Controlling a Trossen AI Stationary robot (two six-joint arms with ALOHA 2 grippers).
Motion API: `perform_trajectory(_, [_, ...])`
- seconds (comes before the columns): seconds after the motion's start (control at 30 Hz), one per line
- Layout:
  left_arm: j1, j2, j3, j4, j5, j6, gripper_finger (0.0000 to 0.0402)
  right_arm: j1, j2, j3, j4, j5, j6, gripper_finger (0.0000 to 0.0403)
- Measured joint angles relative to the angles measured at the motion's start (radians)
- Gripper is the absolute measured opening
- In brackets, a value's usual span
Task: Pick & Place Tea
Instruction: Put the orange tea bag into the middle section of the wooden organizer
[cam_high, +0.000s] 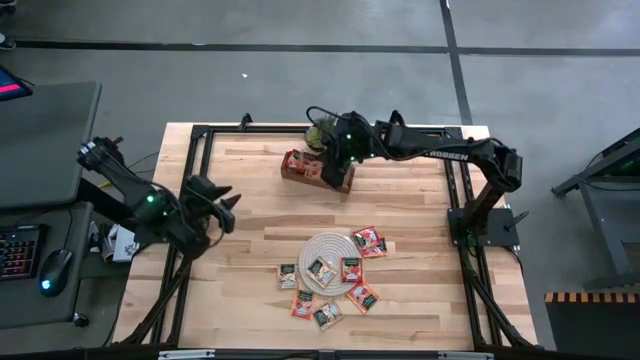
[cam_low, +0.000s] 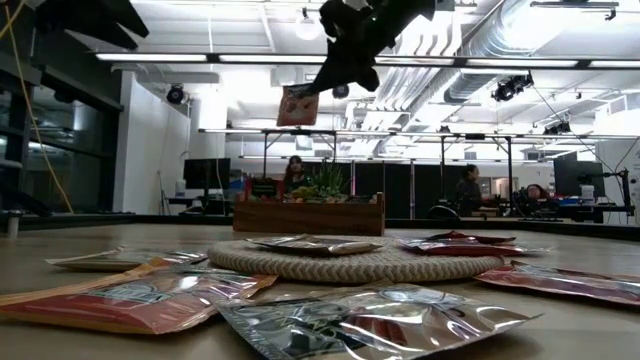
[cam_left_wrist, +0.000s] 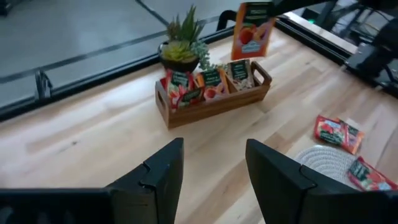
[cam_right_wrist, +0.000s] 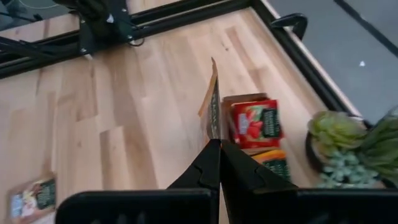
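Note:
My right gripper (cam_right_wrist: 219, 149) is shut on one orange-red tea sachet (cam_low: 297, 105) and hangs over the brown wooden tray (cam_high: 345, 182) at the table's far middle. Other sachets (cam_left_wrist: 208, 84) stand in the tray's compartments. Several more sachets (cam_high: 368, 241) lie flat on and around the round woven mat (cam_high: 322, 246) near the front. My left gripper (cam_left_wrist: 214, 168) is open with nothing between its fingers. It is raised over the table's left part (cam_high: 228, 205) and faces the tray. My right gripper pinches the sachet's upper edge (cam_right_wrist: 214, 134) between its two fingers, near one corner (cam_low: 314, 90). The fingers slant down from the table's right side. The sachet hangs upright below them, lifted clear above the tray (cam_left_wrist: 214, 102).
A small potted succulent (cam_left_wrist: 180, 46) stands right behind the tray on its far side. A black metal frame (cam_high: 200, 140) runs along the table's edges. Bare wood lies between the tray and the mat (cam_high: 300, 205).

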Motion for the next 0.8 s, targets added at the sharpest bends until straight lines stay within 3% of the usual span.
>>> perform_trajectory(0.43, [0.0, -0.161, 0.0, 0.022, -0.048, 0.115, 0.0172, -0.149, 0.0, -0.032, 0.016, -0.125, -0.101, 0.0])
perform_trajectory(0.8, [0.0, -0.165, 0.0, 0.293, -0.038, 0.381, 0.0172, -0.206, 0.0, -0.234, 0.239, -0.237, -0.028, 0.0])
